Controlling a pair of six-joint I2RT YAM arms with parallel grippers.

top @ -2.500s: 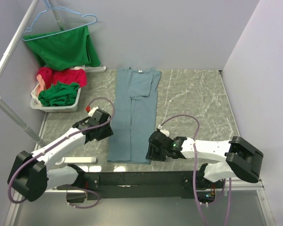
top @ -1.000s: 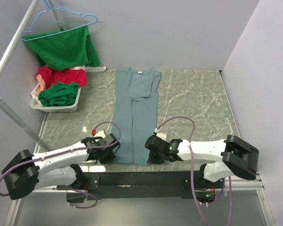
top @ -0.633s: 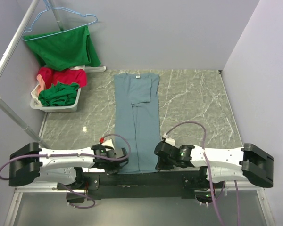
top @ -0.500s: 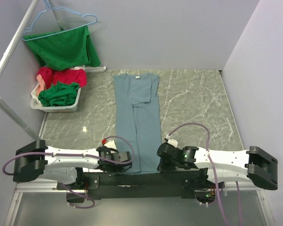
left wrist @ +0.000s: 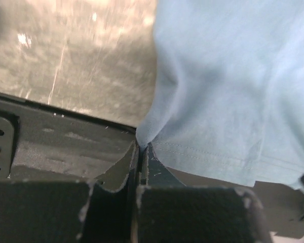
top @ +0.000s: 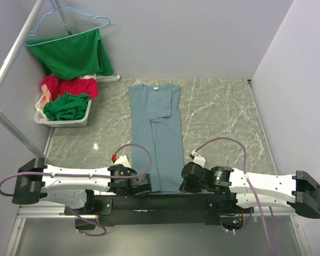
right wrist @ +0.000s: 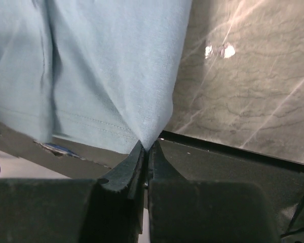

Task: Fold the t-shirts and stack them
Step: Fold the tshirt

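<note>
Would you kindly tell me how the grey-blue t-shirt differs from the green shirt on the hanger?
The grey-blue t-shirt lies flat on the table as a long folded strip; the green shirt hangs draped over a hanger. The left gripper and right gripper pinch the grey-blue t-shirt's near hem; nothing touches the green shirt. Both are plain cloth.

A robot test cell is indicated: a marble-patterned table (top: 218,112) is enclosed by plain lilac panels (top: 202,37) at 12 and 3 o'clock, with a black mounting rail (top: 160,203) fixed at 6 o'clock.

Soft matt grey-blue cloth t-shirt (top: 156,133), glossy marbled stone-look table (top: 218,112), smooth white plastic basket (top: 61,122)
</note>
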